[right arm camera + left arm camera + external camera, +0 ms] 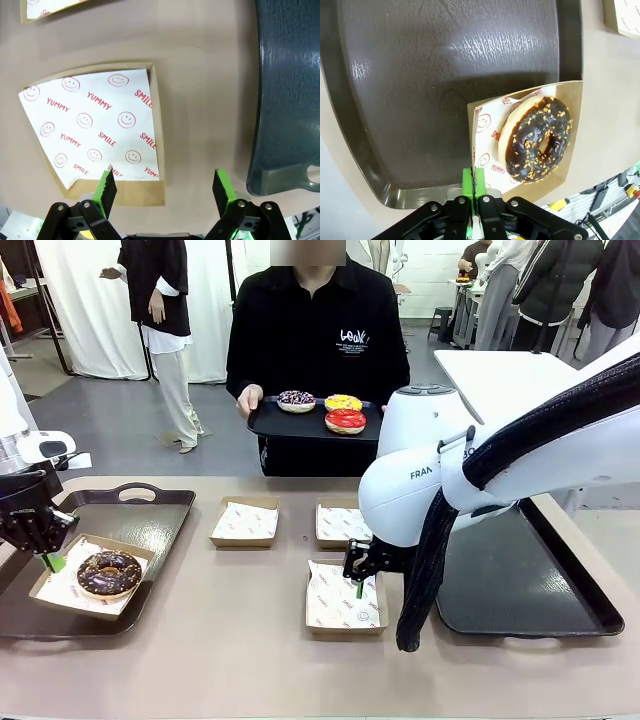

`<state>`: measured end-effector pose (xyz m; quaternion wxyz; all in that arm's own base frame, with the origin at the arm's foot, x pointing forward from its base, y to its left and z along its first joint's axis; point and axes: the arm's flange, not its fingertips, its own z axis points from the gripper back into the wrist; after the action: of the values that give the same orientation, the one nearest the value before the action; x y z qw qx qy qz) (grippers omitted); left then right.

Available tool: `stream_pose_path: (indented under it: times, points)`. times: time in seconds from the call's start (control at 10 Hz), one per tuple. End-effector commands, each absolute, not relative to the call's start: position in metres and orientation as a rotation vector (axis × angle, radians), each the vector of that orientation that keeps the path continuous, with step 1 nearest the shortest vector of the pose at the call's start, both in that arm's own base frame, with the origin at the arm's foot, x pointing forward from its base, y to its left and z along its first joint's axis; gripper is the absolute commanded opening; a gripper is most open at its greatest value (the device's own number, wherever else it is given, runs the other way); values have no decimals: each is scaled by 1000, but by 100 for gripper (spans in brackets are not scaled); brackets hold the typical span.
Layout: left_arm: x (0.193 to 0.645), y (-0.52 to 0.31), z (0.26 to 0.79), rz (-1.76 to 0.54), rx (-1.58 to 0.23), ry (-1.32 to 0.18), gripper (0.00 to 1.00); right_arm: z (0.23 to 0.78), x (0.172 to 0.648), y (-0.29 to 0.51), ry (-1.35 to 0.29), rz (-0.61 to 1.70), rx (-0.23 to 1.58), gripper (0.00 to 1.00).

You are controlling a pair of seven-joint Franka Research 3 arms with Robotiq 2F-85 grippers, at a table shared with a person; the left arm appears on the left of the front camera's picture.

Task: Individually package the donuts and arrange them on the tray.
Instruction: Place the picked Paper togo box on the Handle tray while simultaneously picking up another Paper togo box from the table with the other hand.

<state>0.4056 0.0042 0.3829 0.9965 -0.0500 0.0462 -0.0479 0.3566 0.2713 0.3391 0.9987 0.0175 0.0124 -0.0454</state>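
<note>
right gripper [360,574]: jaws spread wide, nothing between them, low over the empty box [90,125]. Its wrist view puts one fingertip [106,186] over the near edge of the paper liner [95,120] and the other over bare table [200,75].

Outward from there: dark sprinkled donut [296,399], yellow donut [343,402] and red donut [345,420] lie flat on the black tray [270,422] the person holds. That's straight ahead of this gripper across the table, higher than it, well apart. They're rings, so no long axis to align to. This arm is the nearer one; I'd expect it to do the pick.

left gripper [473,182]: pads pressed together at the edge of the box with the chocolate donut [537,140], on the left tray [395,75]. Can't tell if it pinches the rim.

Front view gives bearing and height of the held donuts; wrist views give fingertip placement.
</note>
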Motion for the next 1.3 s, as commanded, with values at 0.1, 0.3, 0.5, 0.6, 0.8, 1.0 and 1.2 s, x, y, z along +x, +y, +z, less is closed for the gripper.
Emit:
stream_pose_path:
  times: [0.1,0.3,0.5,0.6,0.8,1.0,1.2]
  points:
    - [397,-3,382,-68,-21,60,1,325,369,277,-67,-90,44,100]
    - [398,-9,378,-61,0,71,1,320,369,277,-111,-57,73,100]
    - [400,-14,373,-45,6,85,1,318,367,276,-101,-16,72,100]
    - [400,-15,373,-34,6,86,1,319,366,274,-96,-4,72,100]
    - [401,-15,371,-19,0,92,1,321,362,271,-94,3,74,100]
    - [405,-18,367,-13,-8,107,1,320,362,270,-88,0,72,100]
    - [406,-16,365,-10,4,131,1,320,363,270,-85,-4,72,100]
